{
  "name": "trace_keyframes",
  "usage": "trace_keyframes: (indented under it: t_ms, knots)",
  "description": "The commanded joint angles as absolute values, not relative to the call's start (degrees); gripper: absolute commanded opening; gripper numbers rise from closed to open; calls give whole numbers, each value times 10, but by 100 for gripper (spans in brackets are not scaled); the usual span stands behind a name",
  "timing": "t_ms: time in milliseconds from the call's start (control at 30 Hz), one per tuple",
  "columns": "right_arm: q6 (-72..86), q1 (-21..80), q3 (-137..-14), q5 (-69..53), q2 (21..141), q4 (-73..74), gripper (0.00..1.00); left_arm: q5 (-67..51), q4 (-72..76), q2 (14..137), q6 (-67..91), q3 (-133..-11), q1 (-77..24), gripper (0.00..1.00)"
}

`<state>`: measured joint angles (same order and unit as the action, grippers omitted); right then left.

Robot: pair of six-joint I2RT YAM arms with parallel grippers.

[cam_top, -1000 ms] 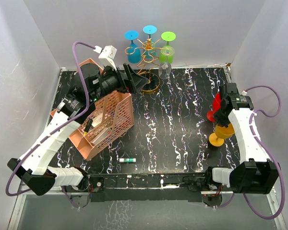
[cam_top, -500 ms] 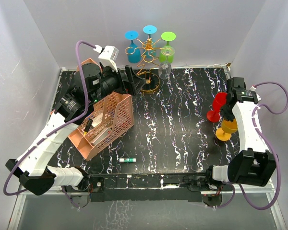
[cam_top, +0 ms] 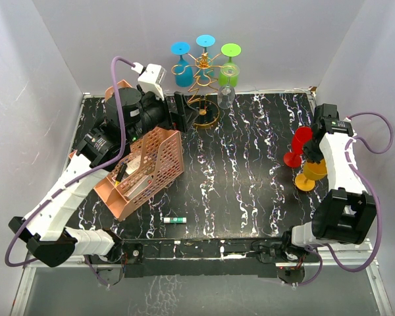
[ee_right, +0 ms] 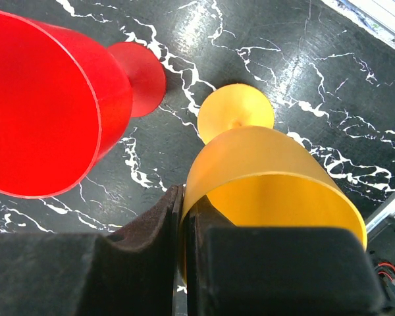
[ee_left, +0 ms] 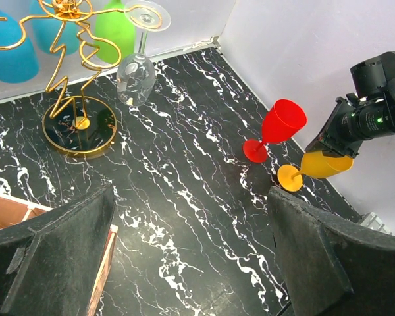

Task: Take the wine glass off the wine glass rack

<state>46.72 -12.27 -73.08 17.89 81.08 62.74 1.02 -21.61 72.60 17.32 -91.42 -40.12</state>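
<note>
Wine glass (ee_right: 263, 164), yellow, moved rearward beside red glass (ee_right: 46, 112)

I have two slim arms, my left arm (cam_top: 59, 197) and right arm (cam_top: 338, 164), each made of white shells with chunky black joints. A purple cable (cam_top: 112, 72) loops from each. A white camera box (cam_top: 151, 74) sits on my left wrist, and my fingers (ee_left: 52, 257) have dark grey padded faces.
</note>
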Motion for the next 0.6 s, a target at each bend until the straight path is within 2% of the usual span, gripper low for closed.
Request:
trace_keyframes:
  t_ms: [0,567]
  knots:
    - [463,-135,-746,170,813,592,8,26,-217,719,156,-938,-406,97]
    - [452,-144,-727,176,827,580,9,35,-216,700,155,-928,-407,97]
